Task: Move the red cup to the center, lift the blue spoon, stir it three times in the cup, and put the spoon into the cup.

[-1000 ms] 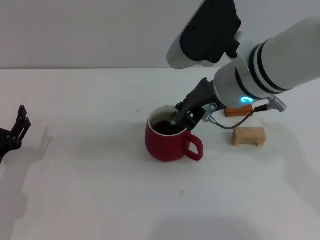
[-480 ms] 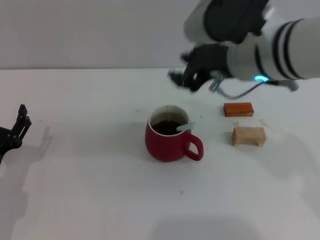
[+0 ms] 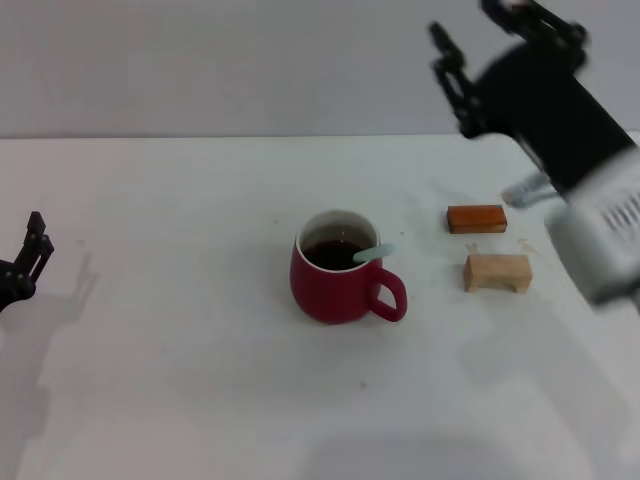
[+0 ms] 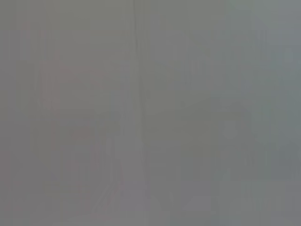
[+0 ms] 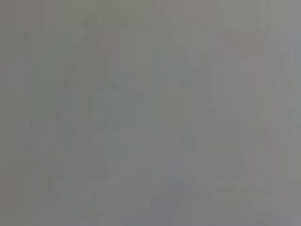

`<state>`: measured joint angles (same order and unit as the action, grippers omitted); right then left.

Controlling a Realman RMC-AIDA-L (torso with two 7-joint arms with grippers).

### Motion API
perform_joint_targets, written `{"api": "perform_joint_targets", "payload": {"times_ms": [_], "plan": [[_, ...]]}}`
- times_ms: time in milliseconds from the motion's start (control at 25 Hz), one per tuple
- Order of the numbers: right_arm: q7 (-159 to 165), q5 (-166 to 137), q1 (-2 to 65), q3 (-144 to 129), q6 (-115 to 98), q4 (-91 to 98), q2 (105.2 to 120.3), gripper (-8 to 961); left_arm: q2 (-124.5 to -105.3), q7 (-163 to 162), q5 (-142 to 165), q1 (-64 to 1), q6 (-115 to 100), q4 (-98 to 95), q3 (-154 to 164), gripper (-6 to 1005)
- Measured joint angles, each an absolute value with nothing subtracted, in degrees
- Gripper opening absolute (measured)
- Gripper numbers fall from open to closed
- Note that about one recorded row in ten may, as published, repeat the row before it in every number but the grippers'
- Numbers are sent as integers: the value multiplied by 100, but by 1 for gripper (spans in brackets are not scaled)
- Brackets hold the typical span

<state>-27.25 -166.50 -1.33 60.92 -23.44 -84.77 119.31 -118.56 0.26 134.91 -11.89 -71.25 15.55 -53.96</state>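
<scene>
Red cup (image 3: 337, 278) sits mid-frame on the white table (image 3: 180, 380), handle toward lower right. Blue spoon (image 3: 372, 253) is in the cup, bowl down in the dark liquid, pale handle leaning on the rim just above the cup handle. Right gripper (image 3: 500, 35) is high in the upper right, well apart from the cup, fingers spread and holding nothing. Left gripper (image 3: 28, 255) is parked at the left edge, mid height; cannot tell its finger state. Both wrist views show plain grey, nothing usable.

Task looks done. Risks: spoon leans shallow on the rim, so a table bump could tip it out or splash liquid. The right arm passes above the orange block (image 3: 477, 218) and tan block (image 3: 497, 272); a low swing would knock them.
</scene>
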Motion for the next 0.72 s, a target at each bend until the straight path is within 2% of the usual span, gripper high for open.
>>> {"api": "perform_joint_targets", "payload": {"times_ms": [80,320,480,720], "plan": [[-2722,-16269,-332,5906,-3991,-7605,11934,433,-11857,19,13489,-1186,-7129,1556,-5430,852],[-2708,-14939,-532,5644,-5506,-6396,11930,434,-11865,-88,13351,-1174,-7149,1556,-5483,852],[-2329,-13539,-326,5169,-6978,-5041,11913,600,-11875,-130,13038,-1152,-7206,1536,-5485,852],[-2004,-12538,-202,5089,-7748,-4201,11940,727,-11862,-115,12934,-1103,-7322,1556,-5485,852]]}}
